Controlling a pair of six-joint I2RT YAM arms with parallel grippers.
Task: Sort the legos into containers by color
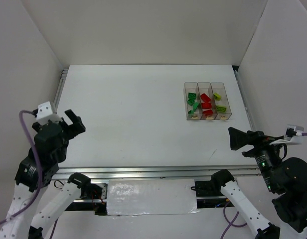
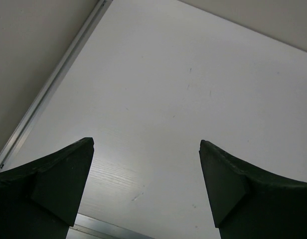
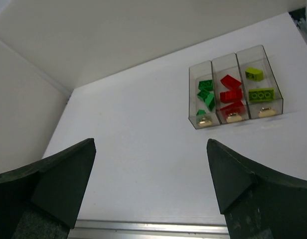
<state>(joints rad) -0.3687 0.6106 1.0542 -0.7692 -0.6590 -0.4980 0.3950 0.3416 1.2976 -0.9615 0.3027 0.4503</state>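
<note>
1. The left hand (image 1: 74, 122) has its fingers spread wide and grips nothing. It hangs above the near left part of the white surface (image 1: 133, 109). Its own camera shows white board between the two dark fingers.
2. The right hand (image 1: 232, 138) also has its fingers spread wide and grips nothing. It is raised over the near right edge of the surface and points inward across it.
3. The bins (image 3: 223, 67) are three clear, narrow compartments joined in a row, standing on the surface. They lie ahead of the right hand, off to the right of its finger gap in the wrist view, and well apart from its fingertips. From the left hand they lie far across the surface, to its right.
4. The compartment on the left-hand side of the row holds the dark green bricks (image 3: 206, 94). There are several, lying loosely against one another.
5. The middle compartment holds the red bricks (image 3: 230, 94). There are three, ranged along its length.
6. The compartment farthest right holds the yellow-green bricks (image 3: 262, 93). There are two, one toward the far end and one nearer the right hand, apart from each other.
7. The tan labels (image 3: 234, 118) sit at the end of each compartment that faces the right hand.
8. Every brick seen lies inside a compartment, one colour to each.
9. An aluminium rail (image 1: 158, 172) runs along the near edge of the surface, between the two hands' arms.
</note>
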